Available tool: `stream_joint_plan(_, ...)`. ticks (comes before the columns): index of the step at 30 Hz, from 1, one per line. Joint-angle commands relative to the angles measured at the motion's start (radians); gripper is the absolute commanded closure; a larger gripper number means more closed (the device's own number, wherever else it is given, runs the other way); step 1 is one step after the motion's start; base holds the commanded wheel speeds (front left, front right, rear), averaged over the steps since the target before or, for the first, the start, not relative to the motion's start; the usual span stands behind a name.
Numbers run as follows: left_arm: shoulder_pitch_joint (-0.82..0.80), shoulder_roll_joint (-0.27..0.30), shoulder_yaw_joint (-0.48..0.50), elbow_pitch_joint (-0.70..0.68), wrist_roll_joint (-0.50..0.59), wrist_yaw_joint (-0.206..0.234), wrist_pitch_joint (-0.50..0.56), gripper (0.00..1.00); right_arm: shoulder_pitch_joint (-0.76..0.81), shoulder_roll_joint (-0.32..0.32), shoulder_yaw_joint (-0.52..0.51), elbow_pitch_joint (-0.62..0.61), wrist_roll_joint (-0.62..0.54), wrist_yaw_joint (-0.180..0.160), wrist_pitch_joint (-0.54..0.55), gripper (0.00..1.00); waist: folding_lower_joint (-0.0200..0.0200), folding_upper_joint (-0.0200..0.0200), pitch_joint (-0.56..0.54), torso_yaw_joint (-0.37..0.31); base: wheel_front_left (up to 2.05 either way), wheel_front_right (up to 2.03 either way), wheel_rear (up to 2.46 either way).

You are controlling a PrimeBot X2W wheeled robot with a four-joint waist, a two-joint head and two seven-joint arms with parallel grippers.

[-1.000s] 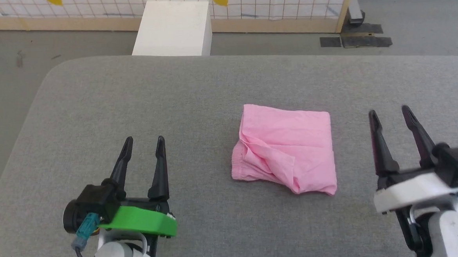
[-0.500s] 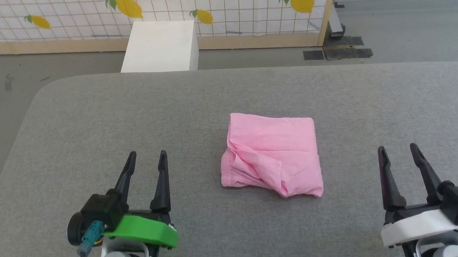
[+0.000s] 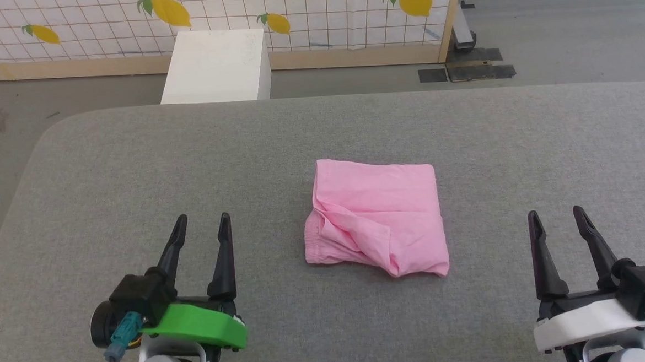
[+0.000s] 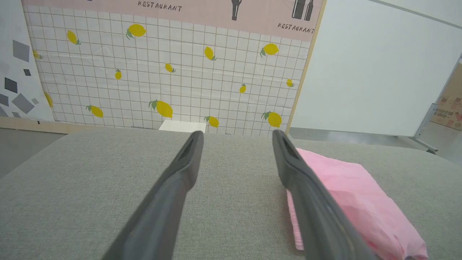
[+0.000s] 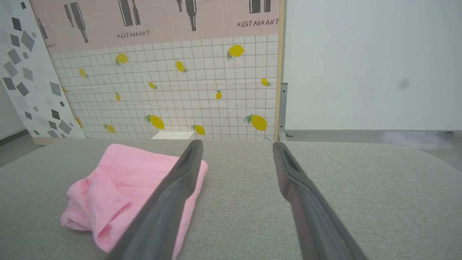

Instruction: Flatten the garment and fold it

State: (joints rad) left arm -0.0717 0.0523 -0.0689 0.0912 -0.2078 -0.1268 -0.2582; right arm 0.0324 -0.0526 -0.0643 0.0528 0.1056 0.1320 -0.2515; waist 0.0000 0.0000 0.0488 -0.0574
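Loosely folded and rumpled, the pink garment (image 3: 377, 217) lies between spread, empty left fingers (image 3: 222, 252) and right fingers (image 3: 541, 258).

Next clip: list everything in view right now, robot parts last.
padded surface: one, grey, across the foreground
garment: one, light pink, bunched in a rough square, middle of the padded surface
white box: one, white, on the floor beyond the surface's far edge
lemon-print panel: one, white grid with yellow lemons, behind the box
floor mats: a few, dark, by the panel's right end
left gripper: one, dark fingers, green mount, open, left of the garment, not touching
right gripper: one, dark fingers, white mount, open, right of the garment, not touching
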Motion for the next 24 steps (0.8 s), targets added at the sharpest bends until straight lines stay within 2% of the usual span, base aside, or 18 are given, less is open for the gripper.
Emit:
stream_joint_plan(1,0.014,-0.002,0.002,0.0,0.007,-0.004,-0.004,0.0,0.008,0.002,0.002,0.0,-0.004,-0.001,-0.008,0.0,0.0,0.0,0.001,0.0,0.0,0.0,0.0)
stream_joint_plan(13,0.008,-0.002,0.001,0.0,0.009,-0.004,-0.004,0.0,0.001,0.002,0.005,0.005,0.006,-0.001,-0.009,0.0,0.0,0.0,0.006,0.003,0.0,0.0,0.0)
stream_joint_plan(15,0.007,-0.002,0.001,-0.001,0.008,-0.004,-0.004,0.0,-0.001,0.002,0.008,0.012,0.053,-0.001,0.0,0.0,0.0,0.0,0.006,0.005,0.0,0.0,0.0)
stream_joint_plan(16,0.007,-0.002,0.001,-0.001,0.008,-0.004,-0.004,0.0,-0.005,0.002,0.005,0.021,0.112,-0.001,0.012,0.0,0.0,0.0,0.007,0.006,0.0,0.0,0.0)
stream_joint_plan(18,0.006,-0.002,0.001,-0.002,0.007,-0.004,-0.004,0.0,-0.021,0.002,-0.002,0.061,0.33,-0.001,0.078,0.0,0.0,0.0,0.008,0.007,0.0,0.0,0.0)
stream_joint_plan(21,0.004,-0.002,-0.002,-0.002,0.01,-0.004,-0.004,0.0,-0.074,0.002,-0.003,0.127,0.714,-0.001,0.254,0.0,0.0,0.0,0.009,0.01,0.0,0.0,0.0)
stream_joint_plan(22,0.003,-0.002,-0.003,-0.002,0.012,-0.004,-0.004,0.0,-0.098,0.002,-0.01,0.152,0.805,-0.001,0.328,0.0,0.0,0.0,0.009,0.012,0.0,0.0,0.0)
stream_joint_plan(24,0.001,-0.002,-0.004,-0.003,0.014,-0.004,-0.004,0.0,-0.145,0.002,-0.038,0.214,0.911,-0.001,0.466,0.0,0.0,0.0,0.012,0.016,0.0,0.0,0.0)
